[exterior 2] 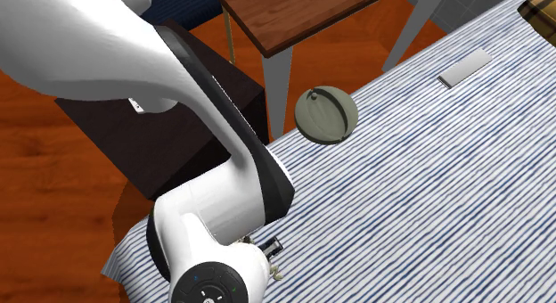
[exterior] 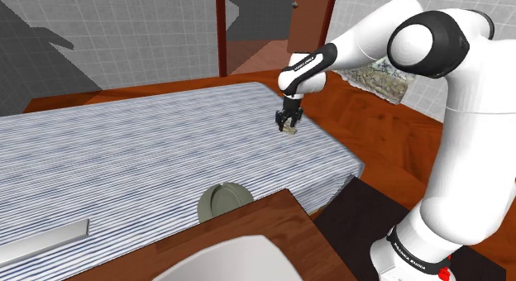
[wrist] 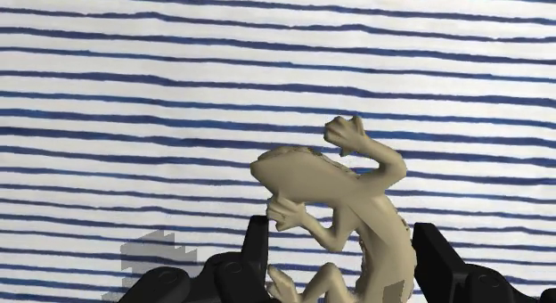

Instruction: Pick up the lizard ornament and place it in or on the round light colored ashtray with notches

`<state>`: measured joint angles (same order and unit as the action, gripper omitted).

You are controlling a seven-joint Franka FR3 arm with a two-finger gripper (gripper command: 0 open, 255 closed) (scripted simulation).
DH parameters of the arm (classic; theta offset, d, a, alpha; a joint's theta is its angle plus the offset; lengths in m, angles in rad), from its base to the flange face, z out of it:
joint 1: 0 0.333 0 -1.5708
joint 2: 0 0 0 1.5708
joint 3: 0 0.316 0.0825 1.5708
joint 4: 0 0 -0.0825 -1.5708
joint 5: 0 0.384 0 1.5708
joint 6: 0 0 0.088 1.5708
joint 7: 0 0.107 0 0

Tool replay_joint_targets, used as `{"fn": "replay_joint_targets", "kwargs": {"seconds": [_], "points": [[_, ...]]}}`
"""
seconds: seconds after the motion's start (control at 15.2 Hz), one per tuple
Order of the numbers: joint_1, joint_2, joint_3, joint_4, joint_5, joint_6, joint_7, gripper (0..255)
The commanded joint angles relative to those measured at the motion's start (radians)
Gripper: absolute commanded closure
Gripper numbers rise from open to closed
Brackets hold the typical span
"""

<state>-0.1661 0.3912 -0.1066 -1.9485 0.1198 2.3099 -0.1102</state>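
We see the gripper [exterior: 288, 125] pointing straight down at the striped cloth [wrist: 178, 96], low over it, so that it takes the lizard [wrist: 347, 212] from above. The lizard stands between the fingers [wrist: 257, 248], head out past the tips and body running back between them. That gives the jaws its narrow flanks to press on.

The jaws stand moderately apart, about as wide as the lizard. One finger meets its foreleg and the other its flank, so we judge it clamped. We cannot tell whether it is off the cloth yet.

The ashtray [exterior: 225, 201] lies empty at the cloth's near edge in the shoulder view, well apart from the gripper. We judge that the carry across has not yet begun.
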Motion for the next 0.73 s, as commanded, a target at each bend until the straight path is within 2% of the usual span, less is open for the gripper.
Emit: {"fn": "replay_joint_targets", "kwargs": {"seconds": [0.0,0.07,0.66], "points": [[0.003,-0.021,-0.001,0.000,-0.004,-0.021,0.006,255],[0.004,-0.026,-0.002,0.002,-0.006,-0.028,0.007,255],[0.136,-0.168,0.054,-0.205,-0.030,0.049,0.202,255]]}}
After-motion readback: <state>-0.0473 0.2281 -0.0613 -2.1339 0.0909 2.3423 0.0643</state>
